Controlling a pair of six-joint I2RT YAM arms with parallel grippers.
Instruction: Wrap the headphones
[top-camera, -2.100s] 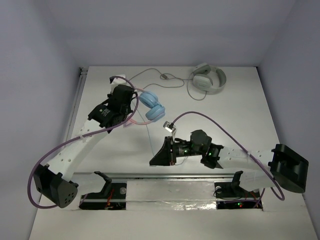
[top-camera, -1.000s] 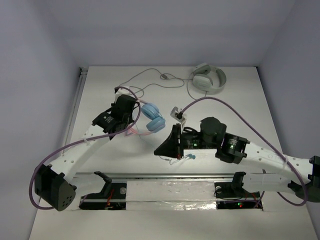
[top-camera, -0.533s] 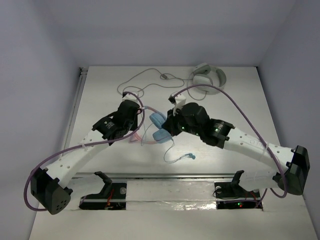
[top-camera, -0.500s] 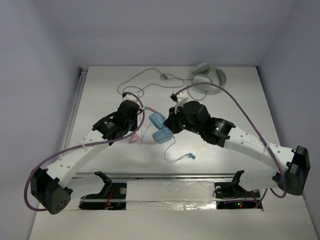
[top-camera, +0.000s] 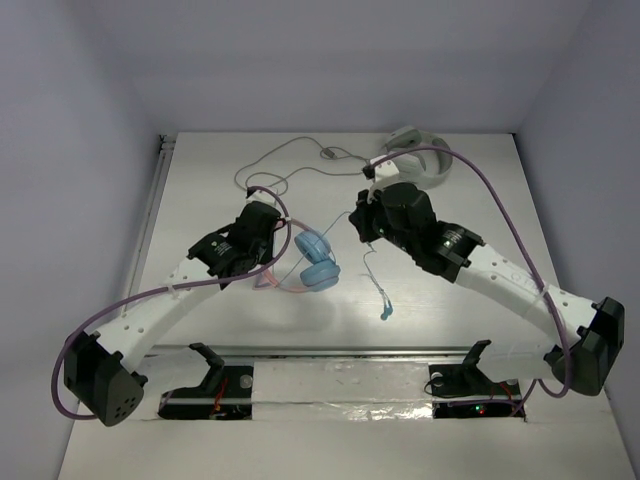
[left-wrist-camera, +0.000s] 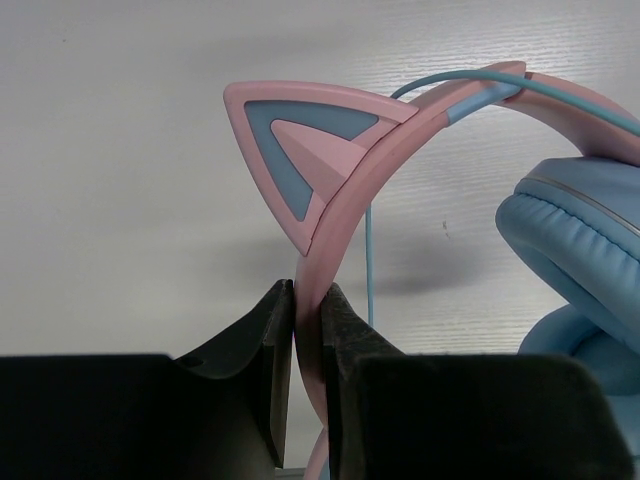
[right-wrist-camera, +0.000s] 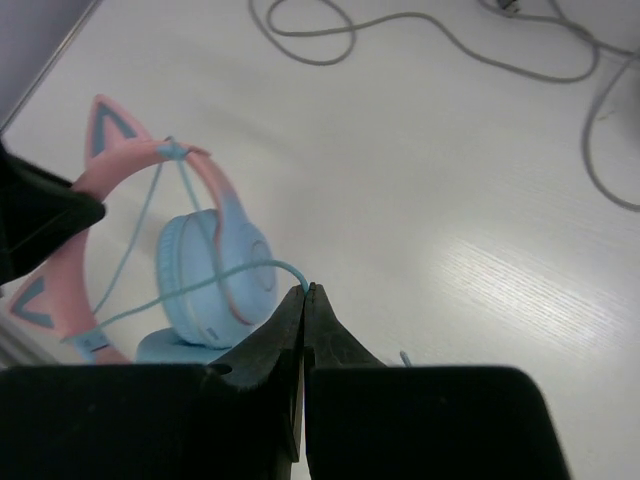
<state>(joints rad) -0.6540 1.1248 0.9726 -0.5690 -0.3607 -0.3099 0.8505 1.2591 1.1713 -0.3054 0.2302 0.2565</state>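
The headphones (top-camera: 318, 262) have light blue earcups and a pink headband (left-wrist-camera: 345, 170) with pointed ears. They sit at the table's middle. My left gripper (left-wrist-camera: 307, 300) is shut on the pink headband just below one ear. My right gripper (right-wrist-camera: 307, 293) is shut on the thin light-blue cable (right-wrist-camera: 215, 280), which runs from its tips across an earcup (right-wrist-camera: 210, 265). In the top view the right gripper (top-camera: 360, 228) is to the right of the earcups, and the cable's plug end (top-camera: 386, 312) hangs toward the near edge. The cable passes over the headband (right-wrist-camera: 172, 152).
White-grey headphones (top-camera: 415, 158) lie at the back right, their grey cable (top-camera: 300, 160) looping across the back of the table; it also shows in the right wrist view (right-wrist-camera: 420, 30). A metal rail (top-camera: 340, 352) runs along the near edge.
My right gripper has moved away from the earcups to the right and back, drawing the cable with it. The plug end has shifted right. The left gripper holds about the same place.
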